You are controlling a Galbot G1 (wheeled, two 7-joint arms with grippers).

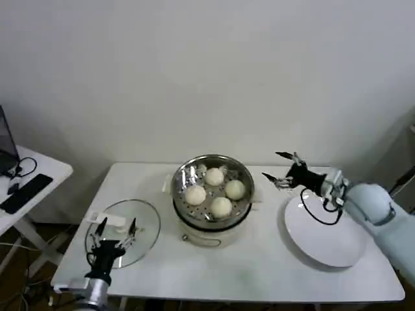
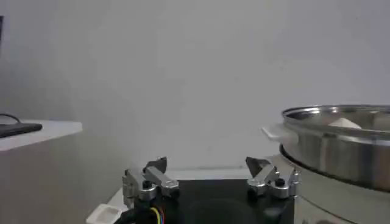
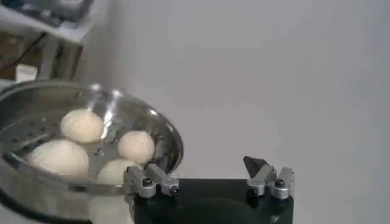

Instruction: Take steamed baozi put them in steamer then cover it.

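Several off-white baozi (image 1: 214, 176) lie inside the shiny steel steamer (image 1: 245, 194) on its white pot base at the table's middle. The wrist view shows the baozi (image 3: 81, 125) in the steamer (image 3: 173, 137) close by. The glass cover (image 1: 146, 223) with its white knob lies flat on the table to the left. My left gripper (image 1: 117, 227) hovers open over the cover, near the front edge. My right gripper (image 1: 275, 167) stands open just right of the steamer's rim, holding nothing. From the left wrist, my gripper (image 2: 207, 164) is open with the steamer (image 2: 341, 143) beside it.
A flat white plate (image 1: 327, 240) sits at the right under my right arm. A side table (image 1: 45, 170) with a keyboard and cables stands at the far left. A white wall runs behind the table.
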